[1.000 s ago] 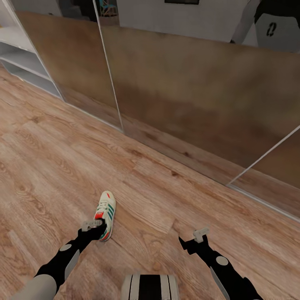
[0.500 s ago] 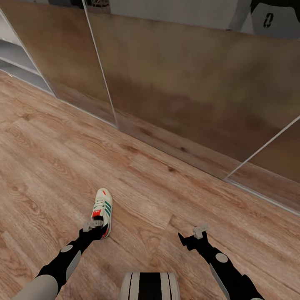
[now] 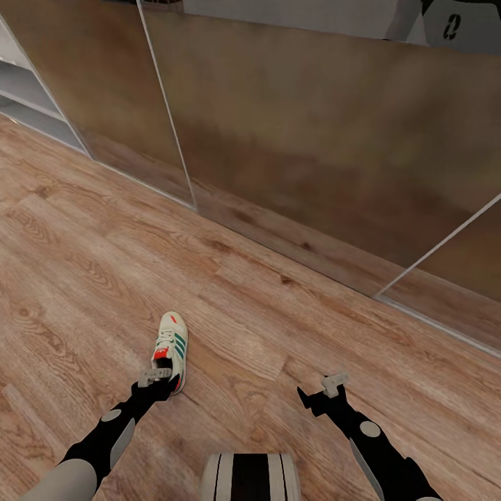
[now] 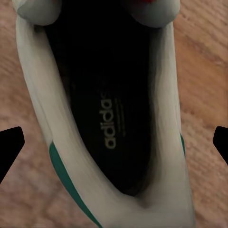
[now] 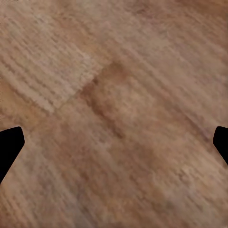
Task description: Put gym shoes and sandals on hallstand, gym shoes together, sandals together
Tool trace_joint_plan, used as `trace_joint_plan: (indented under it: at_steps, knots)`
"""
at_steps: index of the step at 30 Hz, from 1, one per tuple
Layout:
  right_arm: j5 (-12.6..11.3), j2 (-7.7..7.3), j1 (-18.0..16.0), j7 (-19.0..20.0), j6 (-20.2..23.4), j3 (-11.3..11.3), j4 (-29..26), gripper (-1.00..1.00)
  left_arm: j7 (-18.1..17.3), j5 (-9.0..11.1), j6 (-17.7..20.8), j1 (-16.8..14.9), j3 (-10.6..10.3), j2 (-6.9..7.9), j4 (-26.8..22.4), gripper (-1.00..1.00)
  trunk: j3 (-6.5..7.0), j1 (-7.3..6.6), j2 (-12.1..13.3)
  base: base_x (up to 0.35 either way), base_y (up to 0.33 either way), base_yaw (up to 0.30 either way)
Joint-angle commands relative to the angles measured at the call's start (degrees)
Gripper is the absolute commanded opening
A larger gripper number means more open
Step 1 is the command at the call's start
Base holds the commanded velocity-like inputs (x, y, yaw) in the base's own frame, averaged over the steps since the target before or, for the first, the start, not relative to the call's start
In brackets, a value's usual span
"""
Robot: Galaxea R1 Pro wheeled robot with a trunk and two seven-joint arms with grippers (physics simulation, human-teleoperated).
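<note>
1. Slightly lower since the earlier frame, the left gripper [image 3: 161, 384] hangs over the gym shoe [image 3: 170, 350]'s heel, jaws spread wide.
2. Shoe lies on the corridor floor [image 3: 278, 334].
3. Right gripper [image 3: 321, 396] is open over bare planks.
4. Mirrored panels [image 3: 313, 139] line the wall; hallstand [image 3: 28, 104] stands far left.

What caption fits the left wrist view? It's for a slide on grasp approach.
Left gripper open, fingertips straddling the heel opening of a gym shoe on the corridor floor.

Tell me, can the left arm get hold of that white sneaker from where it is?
Probably yes. The left gripper hangs right above the gym shoe, its fingers wide apart on either side of the heel, nothing between.
</note>
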Motion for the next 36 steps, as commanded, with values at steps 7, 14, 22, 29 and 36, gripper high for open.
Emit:
trace_joint_plan:
  at_steps: [7,14,22,29,36]
  knots:
    - [0.3,-0.07,0.0,0.0,-0.2,0.1,0.0,1.00,-0.5,0.2,0.0,0.0,0.3,-0.06,0.2,1.00,-0.92,0.09,-0.1,0.000,0.000,0.000]
    - [0.3,-0.06,0.0,0.0,-0.1,0.1,0.0,1.00,-0.4,0.2,-0.1,0.0,0.3,-0.07,0.2,1.00,-0.92,0.09,-0.1,0.000,0.000,0.000]
    - [0.3,-0.07,0.0,0.0,-0.1,0.0,0.0,1.00,-0.3,0.8,-0.2,0.8,0.4,-0.07,0.1,-1.00,-0.92,0.09,-0.1,0.000,0.000,0.000]
    - [0.3,-0.07,0.0,0.0,-0.1,0.0,0.0,1.00,-0.3,0.8,-0.2,0.9,0.5,-0.06,0.2,-1.00,-0.92,0.09,-0.1,0.000,0.000,0.000]
    - [0.3,-0.07,0.0,0.0,-0.1,0.0,0.0,1.00,-0.3,0.8,-0.2,1.2,0.5,0.00,0.1,-1.00,-0.92,0.09,-0.1,0.000,0.000,0.000]
